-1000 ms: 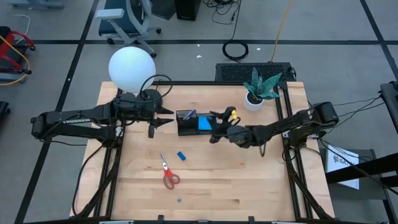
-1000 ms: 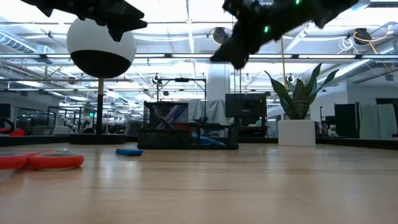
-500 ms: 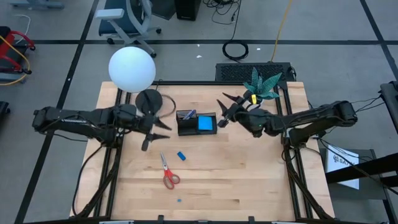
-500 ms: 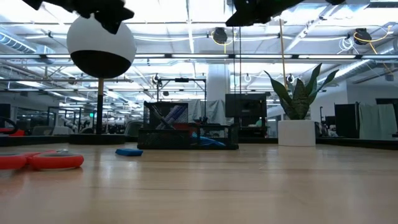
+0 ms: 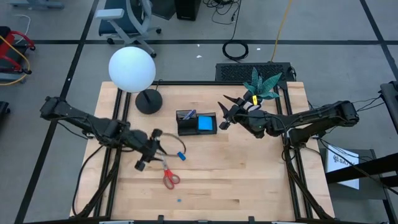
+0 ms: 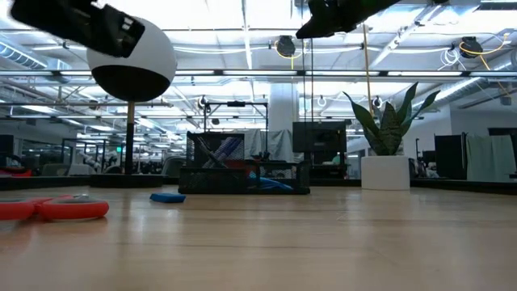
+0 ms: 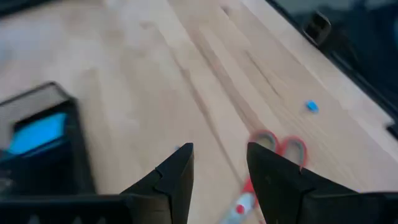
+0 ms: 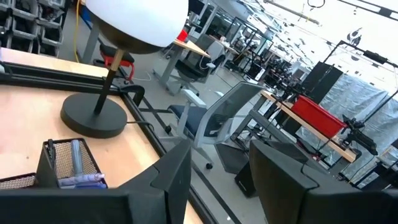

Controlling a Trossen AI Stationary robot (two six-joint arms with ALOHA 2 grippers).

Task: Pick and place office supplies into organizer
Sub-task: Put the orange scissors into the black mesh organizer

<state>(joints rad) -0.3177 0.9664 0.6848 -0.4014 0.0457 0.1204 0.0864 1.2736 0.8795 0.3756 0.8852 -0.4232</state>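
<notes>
A: Left tool [image 5: 151,150]?

B: Above the worktop [image 5: 249,180] left of centre, over the blade end of the scissors [image 5: 168,173]. Its fingers [image 7: 176,174] stand apart with a clear gap and grip nothing; in the left wrist view the scissors' red handles show past the fingertips.

A: Right tool [image 5: 225,113]?

B: Raised near the far edge, just right of the organizer [image 5: 196,122], pointing toward the lamp [image 5: 132,70]. Its fingers [image 8: 171,177] are spread and empty.

A: Organizer?

B: Black tray, far-centre of the worktop, just right of the lamp base [image 5: 148,101]. The note pad [image 5: 204,124] lies in its right section. Pens [image 8: 76,171] stand in the left, taller mesh section; the right wrist view shows bluish barrels there.

A: Loose supplies?

B: Scissors lie flat, left of centre, handles toward the near edge. A blue block [image 5: 181,155] sits just beside the scissors, on their right, between them and the organizer. A tiny blue piece [image 5: 179,200] lies near the near edge, well apart from the rest.

A: Anything else on the worktop?

B: A potted plant [image 5: 257,88] at the far right corner.
</notes>
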